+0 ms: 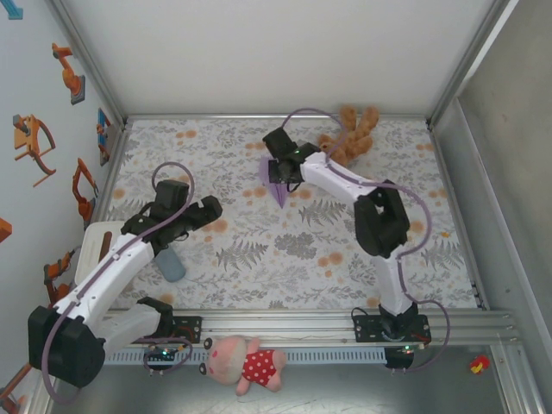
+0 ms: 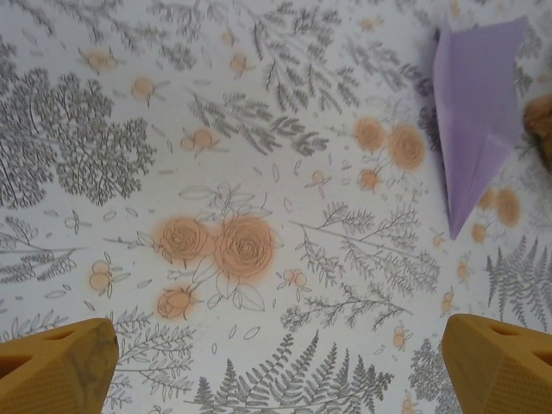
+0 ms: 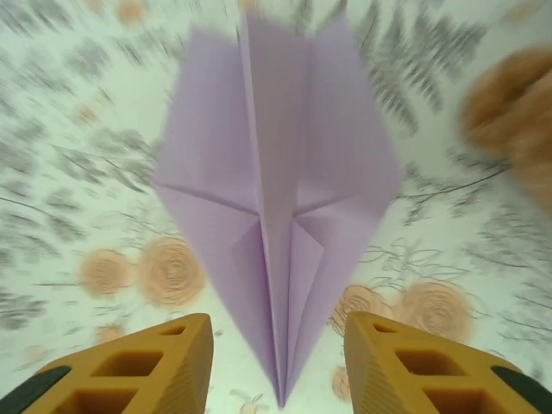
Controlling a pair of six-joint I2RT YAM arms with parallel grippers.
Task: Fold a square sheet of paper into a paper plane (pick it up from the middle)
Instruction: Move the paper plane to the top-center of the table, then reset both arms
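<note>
Release step, as judged: found the paper plane [image 3: 276, 198] already folded and lying flat on the flowered table cloth [image 1: 285, 250], near the brown teddy bear [image 1: 352, 134]. Saw the right gripper [image 3: 278, 332] over its sharp tip, jaws partly apart and gripping nothing, and the left gripper [image 2: 276, 345] spread wide, empty. Called next for lifting straight up without dragging the paper

Bright, even light from overhead, faint shadows on the table [image 1: 285, 259]; top and left wrist views sharp; right wrist view smeared by blur toward its edges, brown teddy bear [image 3: 513, 112] a fuzzy blob, paper plane [image 3: 276, 198] soft-edged
</note>
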